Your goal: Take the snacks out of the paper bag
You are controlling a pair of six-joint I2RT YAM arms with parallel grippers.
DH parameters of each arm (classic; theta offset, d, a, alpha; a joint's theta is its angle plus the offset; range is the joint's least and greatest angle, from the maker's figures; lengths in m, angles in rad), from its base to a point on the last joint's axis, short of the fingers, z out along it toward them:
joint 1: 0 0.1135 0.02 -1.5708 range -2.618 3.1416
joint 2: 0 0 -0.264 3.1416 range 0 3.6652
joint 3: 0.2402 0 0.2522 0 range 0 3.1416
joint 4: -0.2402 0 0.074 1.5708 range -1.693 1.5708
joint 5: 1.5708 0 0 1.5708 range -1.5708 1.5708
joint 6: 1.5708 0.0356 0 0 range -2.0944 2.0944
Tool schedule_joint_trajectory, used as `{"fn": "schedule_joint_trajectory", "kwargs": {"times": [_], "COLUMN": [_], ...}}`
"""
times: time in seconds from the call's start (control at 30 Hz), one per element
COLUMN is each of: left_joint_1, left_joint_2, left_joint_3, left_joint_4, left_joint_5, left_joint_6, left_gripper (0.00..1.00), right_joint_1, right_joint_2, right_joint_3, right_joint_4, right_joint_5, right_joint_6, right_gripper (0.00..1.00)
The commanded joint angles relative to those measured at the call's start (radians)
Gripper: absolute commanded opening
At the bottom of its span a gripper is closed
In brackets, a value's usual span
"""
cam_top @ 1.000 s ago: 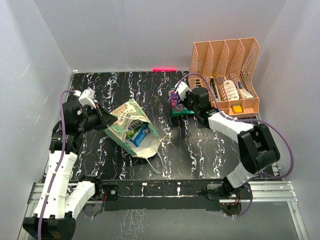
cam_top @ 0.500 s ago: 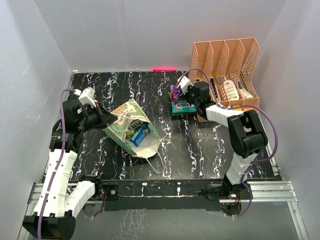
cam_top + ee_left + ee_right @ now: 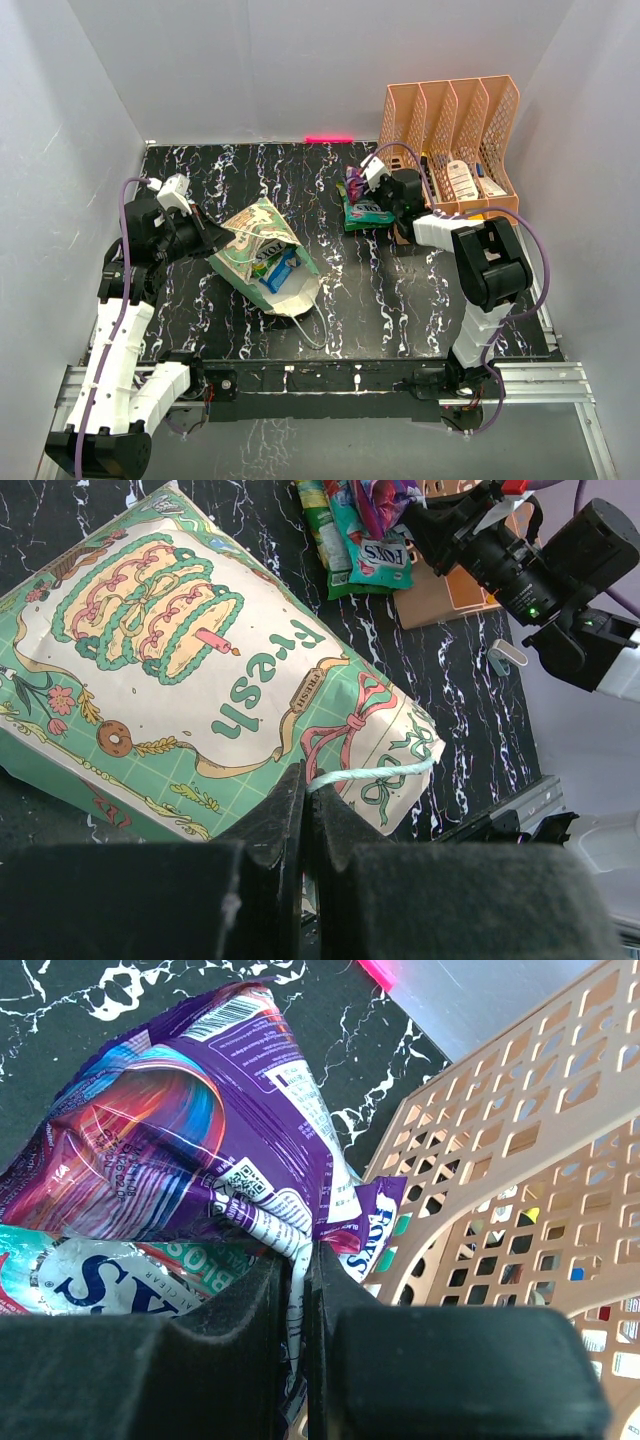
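Observation:
The mint-green paper bag [image 3: 262,258] lies on its side at table centre-left, mouth toward the near right, with blue and green packets [image 3: 277,268] showing inside. It fills the left wrist view [image 3: 190,670]. My left gripper [image 3: 216,237] is shut on the bag's white string handle [image 3: 372,774] at the bag's left end. My right gripper [image 3: 366,192] is shut on the edge of a purple snack packet [image 3: 190,1130] and holds it over a green "FOX'S" packet [image 3: 364,214] lying beside the peach organizer. That green packet also shows in the right wrist view [image 3: 110,1270].
The peach mesh file organizer [image 3: 452,150] stands at the back right with small bottles and boxes in it, very close to my right gripper. A loose string handle [image 3: 312,328] trails from the bag's mouth toward the near edge. White walls enclose the table.
My right gripper has moved back and right with the purple packet, toward the organizer, and its arm has folded in. The left arm and the bag have barely moved.

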Motion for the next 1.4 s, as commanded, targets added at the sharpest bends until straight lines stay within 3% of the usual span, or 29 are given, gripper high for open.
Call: {"fn": "schedule_joint_trajectory", "kwargs": {"times": [0.0,0.13,0.6,1.0,1.2,1.37], "left_joint_1": [0.001,0.000,0.001,0.001,0.001,0.001], "left_joint_2": [-0.002,-0.004,-0.009,-0.012,-0.009,-0.012], "left_joint_3": [0.036,0.034,0.021,0.020,0.027,0.025], "left_joint_4": [-0.008,-0.010,0.003,0.001,-0.005,-0.009], "left_joint_5": [0.009,0.011,0.028,0.022,0.014,0.014], "left_joint_6": [0.010,0.009,-0.002,0.005,0.014,0.015], "left_gripper": [0.00,0.00,0.00,0.00,0.00,0.00], "right_joint_1": [-0.015,-0.016,-0.016,0.008,0.208,0.474], "right_joint_2": [0.022,-0.016,-0.288,-0.580,-0.770,-0.841], "right_joint_3": [-0.040,-0.036,-0.109,-0.370,-0.484,-0.529], "right_joint_4": [-0.014,-0.040,-0.165,-0.125,-0.053,-0.029], "right_joint_5": [0.012,-0.030,-0.155,-0.330,-0.439,-0.479], "right_joint_6": [0.002,-0.008,-0.016,0.098,0.099,-0.099], "right_gripper": [0.12,0.29,0.61,0.61,0.61,0.61]}}
